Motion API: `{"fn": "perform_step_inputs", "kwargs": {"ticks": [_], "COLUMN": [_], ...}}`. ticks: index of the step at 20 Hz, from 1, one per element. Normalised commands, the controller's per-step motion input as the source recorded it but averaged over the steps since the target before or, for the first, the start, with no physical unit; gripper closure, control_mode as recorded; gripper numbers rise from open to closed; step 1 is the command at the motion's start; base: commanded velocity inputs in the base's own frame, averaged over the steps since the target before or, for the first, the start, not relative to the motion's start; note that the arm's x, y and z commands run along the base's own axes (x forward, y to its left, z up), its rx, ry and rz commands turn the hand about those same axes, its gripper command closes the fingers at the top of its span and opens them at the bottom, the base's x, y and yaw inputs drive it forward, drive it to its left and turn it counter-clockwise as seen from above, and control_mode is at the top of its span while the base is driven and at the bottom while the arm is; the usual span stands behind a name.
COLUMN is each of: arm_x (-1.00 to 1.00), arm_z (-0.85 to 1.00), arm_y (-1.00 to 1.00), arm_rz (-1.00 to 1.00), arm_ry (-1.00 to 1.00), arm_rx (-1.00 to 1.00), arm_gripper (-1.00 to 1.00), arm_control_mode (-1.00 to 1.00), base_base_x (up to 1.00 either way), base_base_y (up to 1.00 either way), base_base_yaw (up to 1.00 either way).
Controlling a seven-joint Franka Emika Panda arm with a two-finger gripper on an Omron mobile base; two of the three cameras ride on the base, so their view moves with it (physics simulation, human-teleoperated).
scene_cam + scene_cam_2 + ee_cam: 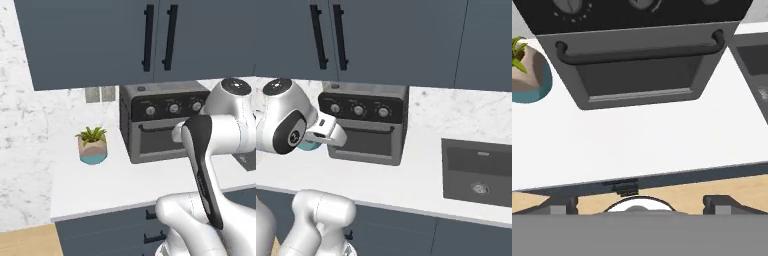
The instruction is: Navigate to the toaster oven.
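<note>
Nearest, in the hand view: gripper (640, 202) with its two dark fingertips (562, 204) spread wide apart at the bottom, nothing between them, hanging over pale wood floor short of the counter's front edge. Just beyond, a dark drawer front with a black handle (626, 186) under that edge.

Next, the white counter (115, 182), a broad bare stretch along its front. In the left base view, ends at a left corner beside a marble wall (20, 150), with a strip of wood floor below.

Further back, standing toward the counter's rear edge: the toaster oven (160, 122), dark grey-black and boxy, squarely ahead of the arm. Three round knobs (358, 110) in a row across the top panel, a horizontal bar handle (637, 50) under them, a glass door (639, 75) below that, closed. Front face partly hidden by the arm's elbow in the left base view.

To the oven's left, apart from it: a small potted plant (92, 145), green leaves in a beige and teal pot, nearer the counter's left edge. To the oven's right, well apart: a dark sink basin (478, 172) sunk into the counter, drain visible.

Farthest: marble backsplash (456, 107) behind the counter, a wall outlet (100, 94) left of the oven, and slate-blue upper cabinets (100, 40) overhead with two long black vertical handles (159, 37).
</note>
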Motion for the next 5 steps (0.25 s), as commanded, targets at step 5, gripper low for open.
{"fn": "perform_step_inputs", "kwargs": {"ticks": [5], "arm_x": [0.00], "arm_z": [0.00], "arm_y": [0.00], "arm_rz": [0.00], "arm_ry": [0.00], "arm_rx": [0.00], "arm_gripper": [-1.00], "arm_control_mode": [1.00], "base_base_x": [0.84], "base_base_y": [-0.41], "base_base_yaw": [0.30]}}
